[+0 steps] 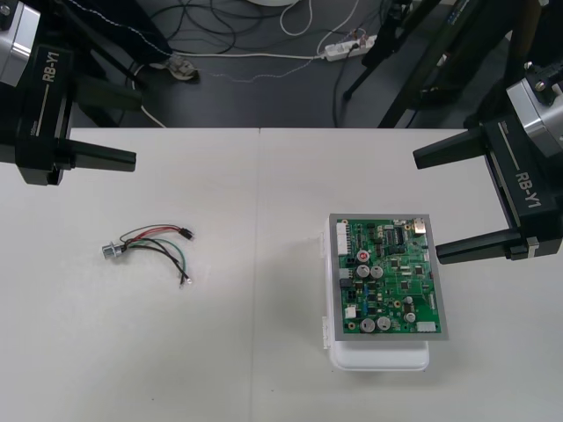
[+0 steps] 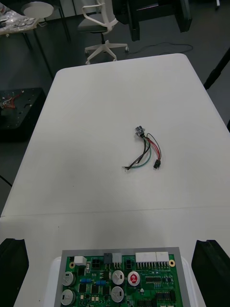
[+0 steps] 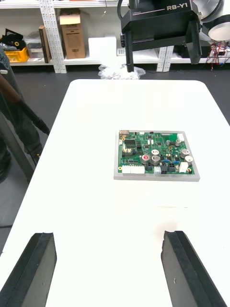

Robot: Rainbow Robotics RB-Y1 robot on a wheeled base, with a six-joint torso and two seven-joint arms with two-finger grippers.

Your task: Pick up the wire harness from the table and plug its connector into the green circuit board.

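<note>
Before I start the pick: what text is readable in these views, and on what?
"RB-Y1": on the body of the left gripper, front view.
"RB-Y1": on the body of the right gripper, front and left wrist views.
Green circuit board: printing too small to read.
Wire harness: no readable marking.

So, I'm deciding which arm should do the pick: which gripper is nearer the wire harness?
Left. The left gripper stands at the table's far left corner, a short way from the wire harness. The right gripper is across the table, by the green circuit board.
</note>
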